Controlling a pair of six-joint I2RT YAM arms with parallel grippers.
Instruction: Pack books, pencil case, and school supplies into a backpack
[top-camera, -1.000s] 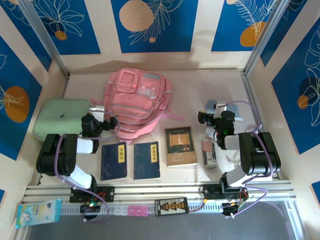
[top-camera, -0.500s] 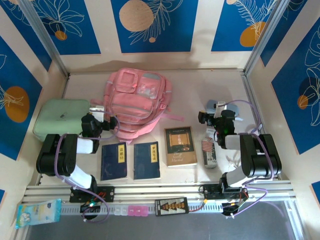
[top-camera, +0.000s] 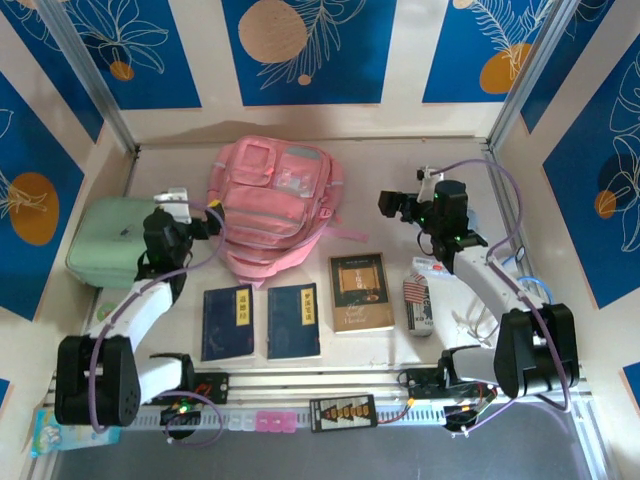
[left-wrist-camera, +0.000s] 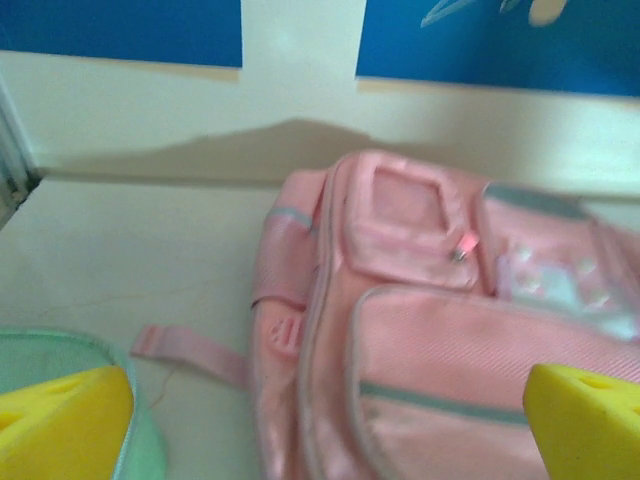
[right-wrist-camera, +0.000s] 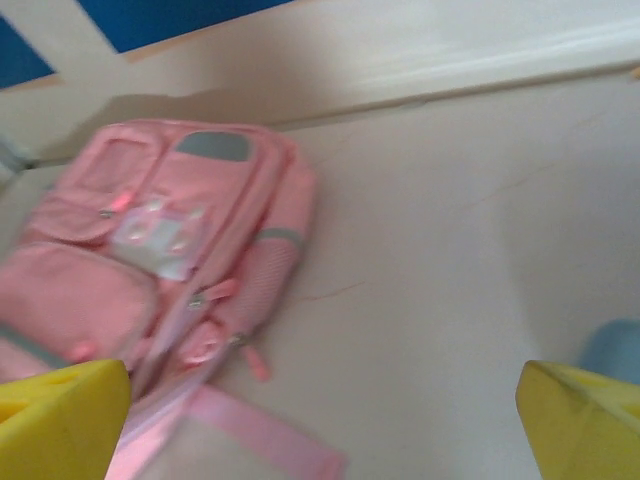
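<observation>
The pink backpack (top-camera: 272, 205) lies flat at the back middle, pockets up; its left side is in the left wrist view (left-wrist-camera: 440, 330) and its right side in the right wrist view (right-wrist-camera: 170, 250). My left gripper (top-camera: 200, 228) (left-wrist-camera: 330, 420) hangs open just left of it, my right gripper (top-camera: 393, 205) (right-wrist-camera: 320, 420) open to its right over bare table. Two blue books (top-camera: 228, 322) (top-camera: 293, 320) and a brown book (top-camera: 361, 291) lie in a row nearer the front. The flag-print pack (top-camera: 414, 291) and a grey-white oblong (top-camera: 422, 318) lie right of them. A pale blue corner, maybe the pencil case (right-wrist-camera: 615, 345), shows by my right finger.
A mint-green soft case (top-camera: 115, 235) (left-wrist-camera: 40, 350) lies against the left wall, under my left arm. A blue tissue pack (top-camera: 45, 430) sits on the front rail at the left. Walls close in the back and both sides. A pink strap (right-wrist-camera: 260, 440) trails from the backpack toward the brown book.
Both arms have unfolded from their tucked poses. The left gripper has swung back along the backpack's left side; the right gripper has gone back and left. Both stayed open.
</observation>
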